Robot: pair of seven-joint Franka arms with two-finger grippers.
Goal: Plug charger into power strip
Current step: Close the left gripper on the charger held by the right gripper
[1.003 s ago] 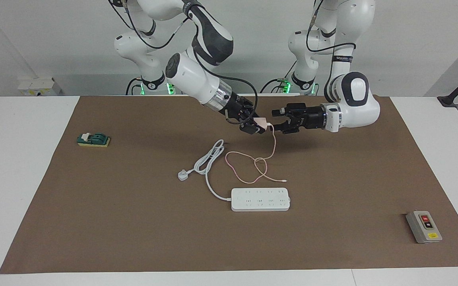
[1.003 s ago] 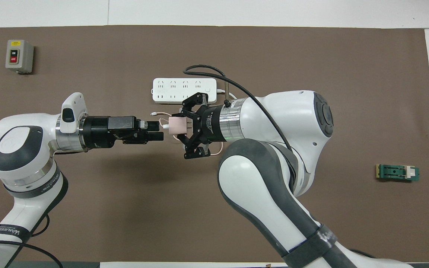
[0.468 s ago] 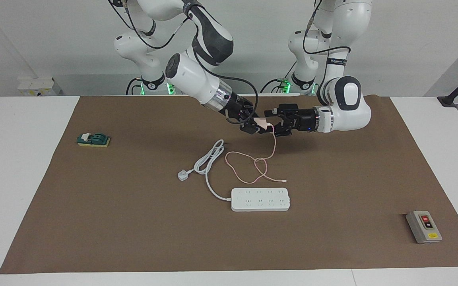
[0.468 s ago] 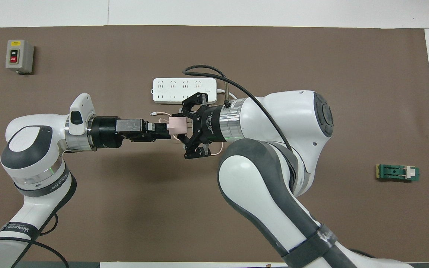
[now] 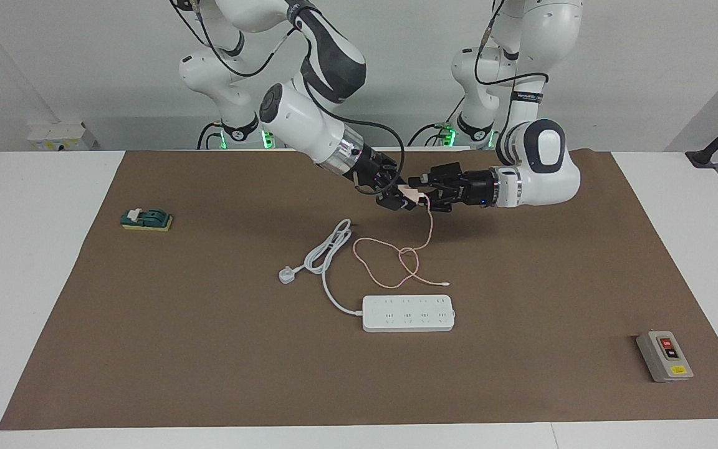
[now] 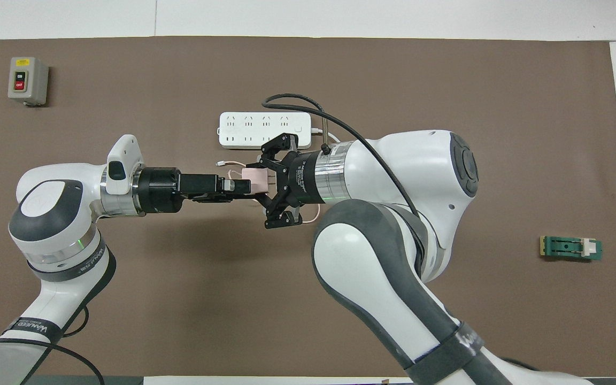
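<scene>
Pink, cube-shaped and small, the charger adapter (image 5: 407, 194) (image 6: 257, 180) hangs in the air above the middle of the brown mat, closer to the robots' edge of the tabletop than the long flat white power strip (image 5: 408, 313) (image 6: 264, 130). The right gripper (image 5: 392, 192) (image 6: 274, 182) has its fingers closed around the cube and holds it clear of the surface. The left gripper (image 5: 423, 191) (image 6: 239, 186) meets the cube from the left arm's end of the table; its fingertips lie against the cube's free face, but whether they are pinching it or merely spread beside it cannot be told. From the cube a thin pink cable (image 5: 404, 258) drops to the mat and loops there, its loose end lying just beside the strip. The strip lies flat near the centre of the mat, sockets up. Its thick white cord (image 5: 328, 255) curls toward the robots and ends in a white three-pin plug (image 5: 287, 274). A grey box with red and black buttons (image 5: 664, 356) (image 6: 28, 81) sits near the mat's corner at the left arm's end, away from the robots. A small green block (image 5: 146, 219) (image 6: 571, 248) rests toward the right arm's end.
</scene>
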